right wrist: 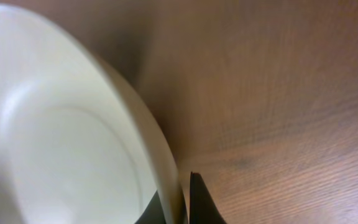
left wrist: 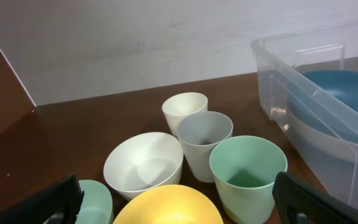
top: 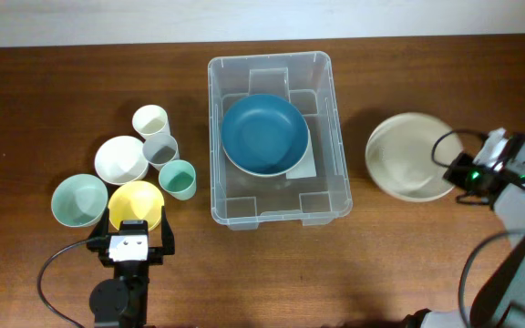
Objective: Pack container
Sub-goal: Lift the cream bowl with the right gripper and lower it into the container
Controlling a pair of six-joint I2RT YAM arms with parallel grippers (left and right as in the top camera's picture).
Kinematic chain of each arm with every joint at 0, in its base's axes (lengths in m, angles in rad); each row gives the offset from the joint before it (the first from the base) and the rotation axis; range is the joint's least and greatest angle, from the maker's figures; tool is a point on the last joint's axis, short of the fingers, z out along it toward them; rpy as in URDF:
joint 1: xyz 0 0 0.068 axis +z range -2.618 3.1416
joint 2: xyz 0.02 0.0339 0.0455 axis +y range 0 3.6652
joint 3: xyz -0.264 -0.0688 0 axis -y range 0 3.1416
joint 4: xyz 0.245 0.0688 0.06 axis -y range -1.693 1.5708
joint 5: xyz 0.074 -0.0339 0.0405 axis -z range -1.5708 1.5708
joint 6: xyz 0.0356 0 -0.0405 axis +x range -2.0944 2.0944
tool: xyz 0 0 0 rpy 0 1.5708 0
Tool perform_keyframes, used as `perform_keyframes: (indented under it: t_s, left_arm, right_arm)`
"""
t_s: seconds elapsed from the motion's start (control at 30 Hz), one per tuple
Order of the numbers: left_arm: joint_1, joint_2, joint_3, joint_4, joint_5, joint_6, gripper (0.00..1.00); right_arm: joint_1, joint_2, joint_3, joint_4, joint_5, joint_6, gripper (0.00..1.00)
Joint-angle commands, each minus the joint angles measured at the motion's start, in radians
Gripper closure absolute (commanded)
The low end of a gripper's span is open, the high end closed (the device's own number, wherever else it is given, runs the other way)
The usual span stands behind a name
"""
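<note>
**Overhead and 2 wrist views; task: pack container.** The container [top: 339, 146] — a clear ribbed bin — stands at the centre of the table [top: 25, 109] with 1 blue bowl [top: 264, 134] lying on its floor. At 3 o'clock from it, apart from its wall, is a large cream bowl [top: 408, 155]. The right gripper [top: 455, 171] has its jaws pinched tight on that bowl's rim at the bowl's 4 o'clock edge, 1 finger inside the lip and 1 outside. The step in hand appears to be the pick-up of this bowl, with the grasp made and the lift already under way. The next move would call for a height that clears the bin's wall, a carry toward 9 o'clock, and a level set-down onto the blue bowl; a rim pinch on so wide a dish may let it tilt. At 9 o'clock from the bin stand 3 cups [top: 160, 148] and 3 small bowls [top: 121, 158]. The left gripper [top: 137, 232] hangs over the yellow bowl [top: 136, 202], jaws spread fully and holding nothing. Only the right wrist view shows the pinch itself. Only the left wrist view shows the cups' depth and the blue bowl through the bin's wall — the overhead alone gives the layout.
</note>
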Motion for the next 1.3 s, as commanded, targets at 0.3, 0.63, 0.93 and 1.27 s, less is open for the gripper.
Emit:
perform_keyframes:
  t_s: [0.3, 0.63, 0.93, 1.27]
  left_arm:
    - [-0.004, -0.007, -0.008, 0.002, 0.011, 0.012, 0.0]
    - [-0.004, -0.007, -0.008, 0.002, 0.011, 0.012, 0.0]
    - [-0.004, -0.007, -0.008, 0.002, 0.011, 0.012, 0.0]
    - [-0.004, -0.007, -0.008, 0.002, 0.011, 0.013, 0.0]
  right_arm:
    - [0.18, -0.335, 0.226, -0.082, -0.153, 0.0, 0.96]
    - [0.636, -0.254, 0.23, -0.019, 0.168, -0.026, 0.96]
    - [0.835, 0.016, 0.23, 0.142, 0.235, -0.025, 0.96]
    - [0.845, 0.139, 0.232, 0.279, 0.219, -0.018, 0.96]
